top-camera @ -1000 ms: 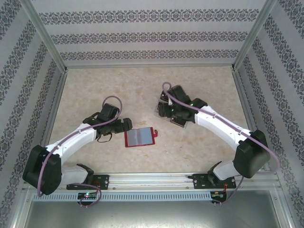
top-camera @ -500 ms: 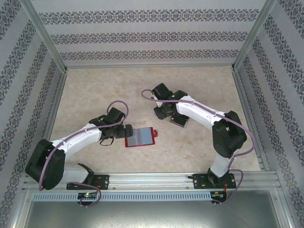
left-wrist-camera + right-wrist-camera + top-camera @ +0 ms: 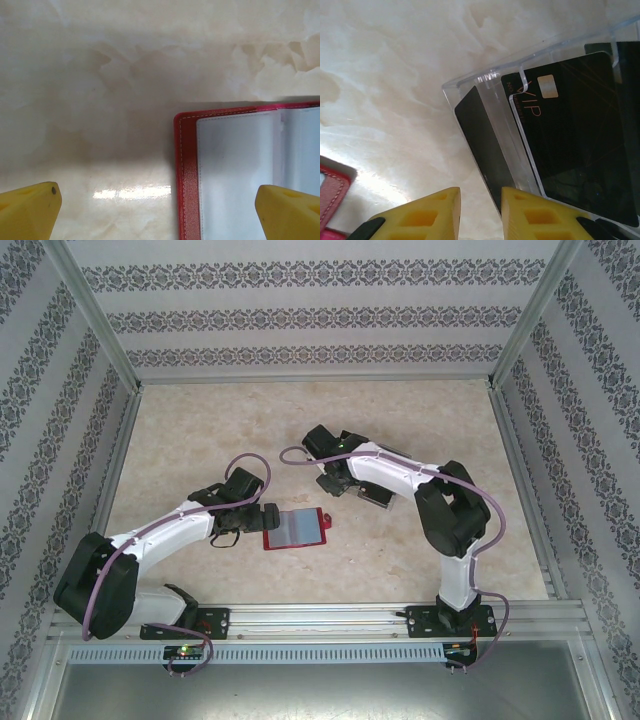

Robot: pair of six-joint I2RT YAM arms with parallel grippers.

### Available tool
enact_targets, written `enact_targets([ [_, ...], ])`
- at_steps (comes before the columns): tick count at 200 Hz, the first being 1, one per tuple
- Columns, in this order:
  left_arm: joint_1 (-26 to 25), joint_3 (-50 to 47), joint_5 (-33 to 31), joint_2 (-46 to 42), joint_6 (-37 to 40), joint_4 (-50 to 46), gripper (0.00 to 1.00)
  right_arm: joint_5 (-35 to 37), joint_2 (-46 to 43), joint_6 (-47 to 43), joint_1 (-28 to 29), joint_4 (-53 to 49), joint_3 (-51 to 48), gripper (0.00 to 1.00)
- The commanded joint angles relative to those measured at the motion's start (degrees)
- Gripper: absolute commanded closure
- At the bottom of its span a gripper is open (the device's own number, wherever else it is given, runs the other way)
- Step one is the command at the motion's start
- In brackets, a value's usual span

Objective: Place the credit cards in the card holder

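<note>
The card holder [image 3: 297, 527] is a red wallet lying open on the table with its greyish clear sleeves up and its snap tab [image 3: 327, 517] at the right. My left gripper [image 3: 265, 515] stands wide open at its left edge; in the left wrist view the red edge [image 3: 185, 180] lies between the yellow fingers [image 3: 30, 210]. Black credit cards [image 3: 575, 135] lie in a clear plastic tray [image 3: 485, 80], one marked VIP. My right gripper [image 3: 480, 212] hovers at the tray's left end with a narrow gap. A tilted black card [image 3: 485, 155] runs down behind its right finger [image 3: 535, 215].
The clear tray [image 3: 378, 495] sits right of the wallet, partly under the right arm. A red corner of the wallet [image 3: 332, 200] shows at the lower left of the right wrist view. Patterned walls and metal posts enclose the marble-look table [image 3: 200, 430].
The right arm swung left, turning its gripper at the tray's left end, and its jaws narrowed. The left gripper shifted slightly at the wallet's left edge, then stayed still.
</note>
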Motion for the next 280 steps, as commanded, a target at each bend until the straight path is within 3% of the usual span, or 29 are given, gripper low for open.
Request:
enact_targets([
  [1,-0.5,-0.9,-0.8,0.3,-1.0,1.5,0.00,2.8,1.6,-1.4,0.0,-1.6,2.1,0.72],
  [93,-0.5,-1.3,-0.6,0.6,-1.1,2.2,0.00,3.0,3.8,-3.0,-0.3,-2.8,3.9,0.96],
  [133,-0.5,-1.1,-0.6,0.7,-1.1,2.4,0.00,3.6,3.8,-5.3,0.1,-3.3,4.5,1.00],
  [232,-0.5,1.1,-2.1,2.0,0.8,0.1,0.00,7.5,-2.8,-7.3,3.0,-4.3,10.6,1.00],
  [280,-1.6,4.5,-4.3,2.6,5.0,-4.7,0.00,-3.1,-11.0,5.5,3.8,-3.0,8.1,1.00],
])
